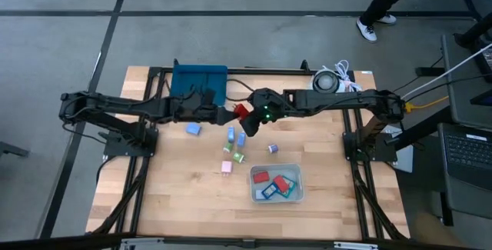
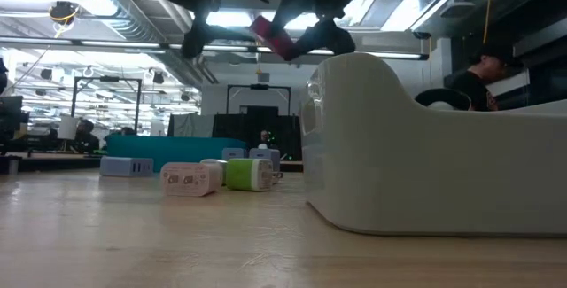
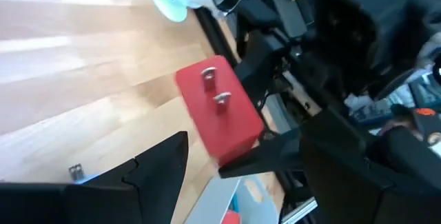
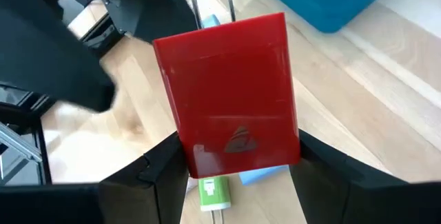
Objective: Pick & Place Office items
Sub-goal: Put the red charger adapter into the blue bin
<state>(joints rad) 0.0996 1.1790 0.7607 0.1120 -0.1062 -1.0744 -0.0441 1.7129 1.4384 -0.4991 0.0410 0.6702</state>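
Nearest you, the clear bin (image 1: 296, 194) already holds a few office items (image 1: 274, 185). Farther out, your loose pieces (image 1: 231, 148) still wait on the wood. Beyond, your right gripper (image 1: 244, 116) clamps the red block (image 1: 240, 111) aloft; left gripper (image 1: 223, 115) stands open beside it.

Tray (image 1: 199, 78) sat at bench (image 1: 177, 196) rear, bin (image 1: 277, 184) nr front w/ pieces in it. Loose pieces (image 1: 234, 148) lay btwn them. Cable (image 1: 332, 80) was at rear right.

The table (image 1: 231, 204) is seen whole from straight above. It is viewed level from its surface in the low view. The red block (image 3: 220, 110) is seen close by both wrist cameras.
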